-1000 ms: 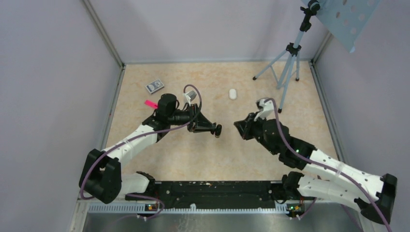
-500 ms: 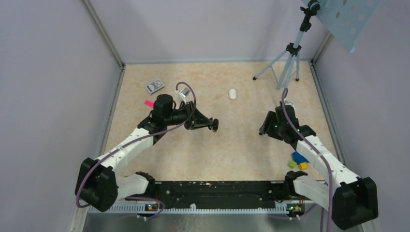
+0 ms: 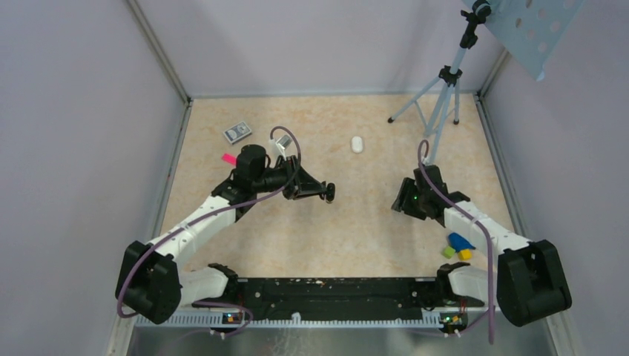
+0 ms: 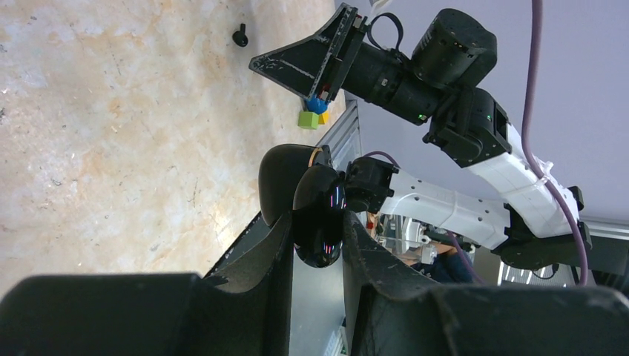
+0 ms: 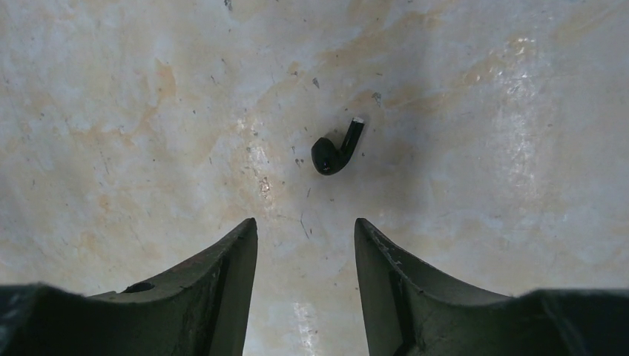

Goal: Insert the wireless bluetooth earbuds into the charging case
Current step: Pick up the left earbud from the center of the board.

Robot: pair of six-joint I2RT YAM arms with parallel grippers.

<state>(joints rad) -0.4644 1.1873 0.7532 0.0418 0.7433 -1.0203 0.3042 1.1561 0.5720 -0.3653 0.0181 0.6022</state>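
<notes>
My left gripper [image 4: 317,222] is shut on a glossy black charging case [image 4: 317,215], lid open, held above the table left of centre [image 3: 328,192]. A single black earbud [image 5: 335,148] lies on the table just ahead of my right gripper [image 5: 304,222]. That gripper is open with nothing between its fingers. The left wrist view shows the earbud [image 4: 239,35] as a small dark speck beside the right gripper [image 4: 297,63]. In the top view the right gripper [image 3: 401,202] hangs low at the right of centre, well apart from the case. No white earbuds show.
A small white oval object [image 3: 357,144] lies at the back centre. A grey box [image 3: 237,132] and a pink piece [image 3: 229,159] are at the back left. Coloured blocks [image 3: 458,246] sit by the right arm. A tripod [image 3: 438,96] stands at the back right.
The right arm has drawn back from near the left gripper to the right and lowered. Its jaws went from shut to open. The left gripper shifted slightly left with the case.
</notes>
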